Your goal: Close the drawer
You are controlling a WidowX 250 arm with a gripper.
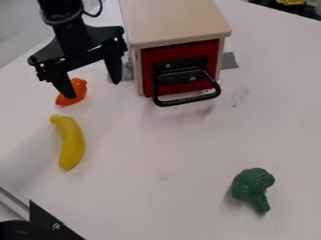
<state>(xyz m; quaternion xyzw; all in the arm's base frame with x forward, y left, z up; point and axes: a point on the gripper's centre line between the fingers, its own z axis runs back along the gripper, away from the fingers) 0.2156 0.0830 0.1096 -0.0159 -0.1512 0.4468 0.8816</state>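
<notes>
The black gripper (92, 89) hangs at the upper left, to the left of the wooden cabinet (175, 21), its two fingers spread apart with nothing held between them. The cabinet's red drawer (149, 70) faces the front of the table, its front about level with the wooden frame around it. A black handle (188, 100) sticks out from the drawer front, and the gripper is not touching it.
An orange toy (74, 92) lies just behind the left fingertip. In front of it is a yellow banana (71, 142). Green broccoli (253, 188) lies at the lower right of the white table (169, 150). Black hardware (50, 222) occupies the lower left corner.
</notes>
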